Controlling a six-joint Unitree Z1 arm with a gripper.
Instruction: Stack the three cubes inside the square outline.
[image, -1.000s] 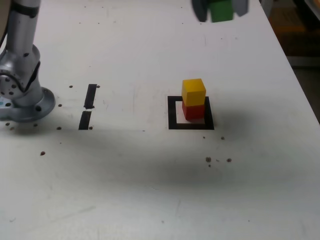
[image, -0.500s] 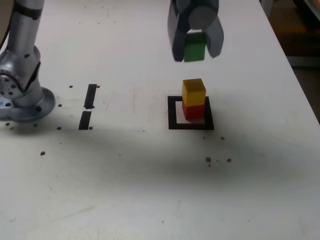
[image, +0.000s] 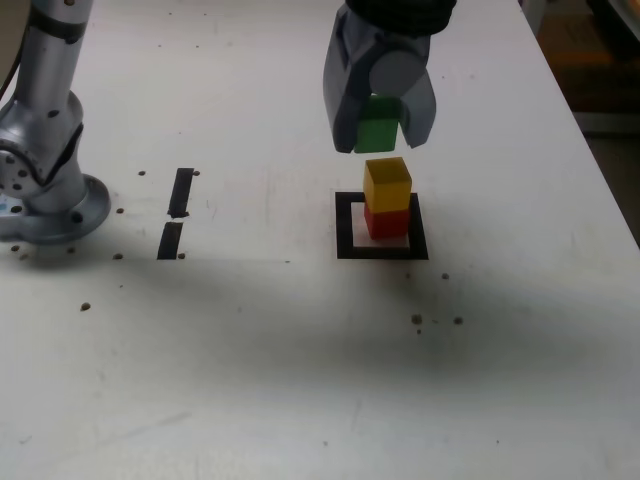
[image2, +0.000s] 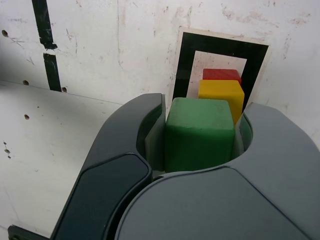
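Wrist view: the grey two-finger gripper (image2: 204, 104) is parted to one cube's width and clamps the solid green cube (image2: 200, 145) between its fingers. Beyond it stands the solid yellow cube (image2: 220, 92) on the solid red cube (image2: 221, 74), within the square black tape outline (image2: 225, 46). Step in hand, as judged: placement of the third cube. In the exterior view, the green cube appears above the yellow one and slightly to that view's left. Next: centre over the stack, match edges, lower to contact, release. Orientation: held side faces lie against the fingers; being a cube, it has no long axis.
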